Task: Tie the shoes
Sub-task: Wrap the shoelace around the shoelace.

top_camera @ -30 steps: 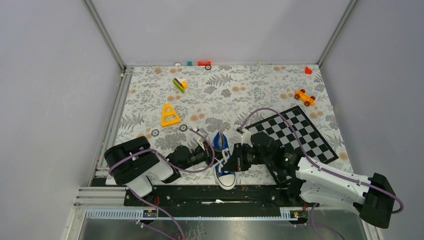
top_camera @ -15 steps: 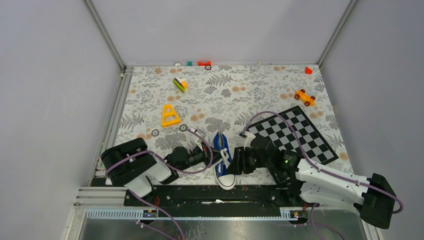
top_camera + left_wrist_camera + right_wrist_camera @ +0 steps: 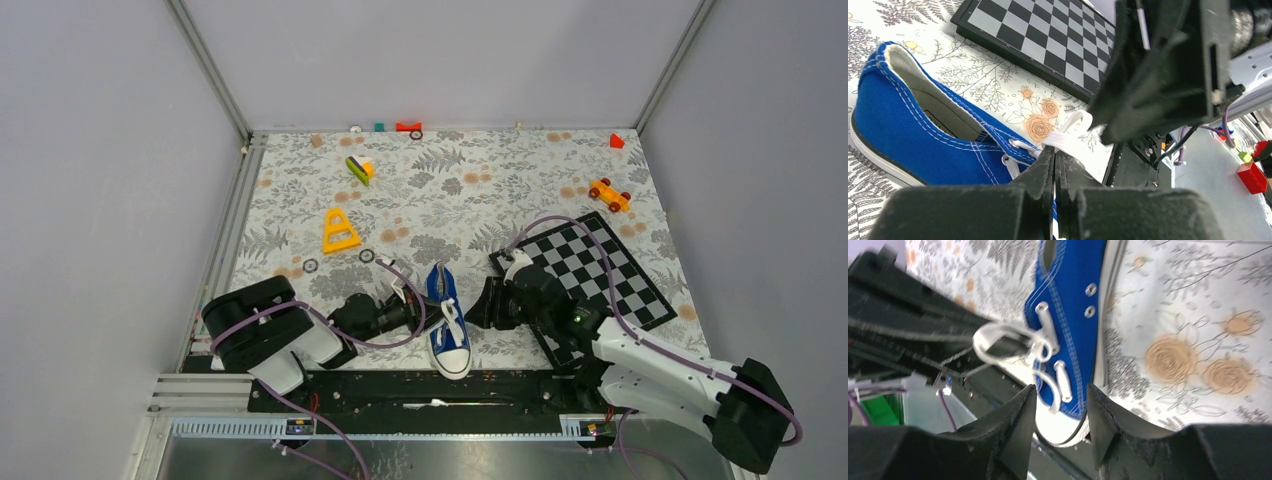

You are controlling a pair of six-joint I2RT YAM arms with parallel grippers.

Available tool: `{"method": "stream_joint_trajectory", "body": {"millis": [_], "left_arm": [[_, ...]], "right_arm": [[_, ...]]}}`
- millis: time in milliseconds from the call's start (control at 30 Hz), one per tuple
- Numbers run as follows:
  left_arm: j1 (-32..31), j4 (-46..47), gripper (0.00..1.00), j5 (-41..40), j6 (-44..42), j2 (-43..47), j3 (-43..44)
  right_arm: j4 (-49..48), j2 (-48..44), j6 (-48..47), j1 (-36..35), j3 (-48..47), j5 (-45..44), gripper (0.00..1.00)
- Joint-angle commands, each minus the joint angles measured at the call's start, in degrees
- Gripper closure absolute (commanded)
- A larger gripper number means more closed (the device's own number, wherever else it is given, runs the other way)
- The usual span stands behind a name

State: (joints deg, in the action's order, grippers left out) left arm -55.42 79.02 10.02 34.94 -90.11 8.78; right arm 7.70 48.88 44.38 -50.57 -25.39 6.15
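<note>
A: Where is the blue sneaker (image 3: 449, 325) being shown?

B: It is being shown lying on the floral tablecloth (image 3: 420, 190), close to the near edge and between the two grippers. Its white toe cap is being pointed toward the arm bases and its heel toward the far side.

A: What is being done by the left gripper (image 3: 1055, 159)?

B: A white lace (image 3: 1068, 137) is being pinched by it. The two fingers are being pressed flat together, and the lace is being led from an eyelet on the sneaker's side up to the fingertips.

A: And the right gripper (image 3: 1061, 390)?

B: Nothing is being grasped by it. Its fingers are being held apart, and the sneaker's laced front is being seen through the gap, with the lace looping out to one side. From overhead, it is being held just beside the sneaker's right flank; whether the canvas is being touched cannot be told.

A: What else is being shown on the cloth?

B: A chessboard (image 3: 590, 265) is being partly covered by the right arm, to the right of the sneaker. Farther off, a yellow triangular toy (image 3: 340, 232), an orange toy car (image 3: 609, 194) and a red block (image 3: 616, 141) are being displayed, all well apart from the sneaker.
</note>
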Motion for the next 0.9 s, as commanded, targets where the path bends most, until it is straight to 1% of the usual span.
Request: {"method": "stream_joint_trajectory", "body": {"millis": [0,133,267,400,733,767,800,833,867], "left_arm": [[-0.2,4.5,1.00,3.9,-1.3,1.2,-1.0],[-0.1,4.5,1.00,4.7,-1.6,0.8,-0.9],[-0.1,4.4,1.00,4.6,-1.5,0.8,-0.6],[-0.2,4.4,1.00,4.5,-1.3,1.0,-0.4],[-0.2,4.5,1.00,5.0,-1.3,1.3,0.1],[-0.2,4.5,1.00,5.1,-1.3,1.4,0.1],[-0.2,4.5,1.00,5.1,-1.3,1.5,0.1],[-0.2,4.5,1.00,4.9,-1.2,1.5,0.0],[-0.1,4.5,1.00,4.7,-1.3,1.5,-0.1]], "right_arm": [[-8.0,4.4,-1.3,4.7,-0.4,3.4,0.52],[-10.5,10.3,-3.6,6.0,-3.0,6.4,0.51],[-12.9,15.6,-4.3,6.1,-4.3,9.0,0.52],[-15.2,16.8,-4.1,6.1,-4.2,11.1,0.53],[-16.6,20.2,-5.0,6.1,-4.6,10.4,0.54],[-16.7,20.5,-5.2,6.1,-4.9,10.4,0.55],[-16.9,20.5,-5.2,6.1,-4.9,10.4,0.58],[-16.9,20.2,-5.3,6.1,-4.9,10.3,0.62],[-17.0,19.7,-5.3,6.1,-4.7,10.2,0.68]]}}
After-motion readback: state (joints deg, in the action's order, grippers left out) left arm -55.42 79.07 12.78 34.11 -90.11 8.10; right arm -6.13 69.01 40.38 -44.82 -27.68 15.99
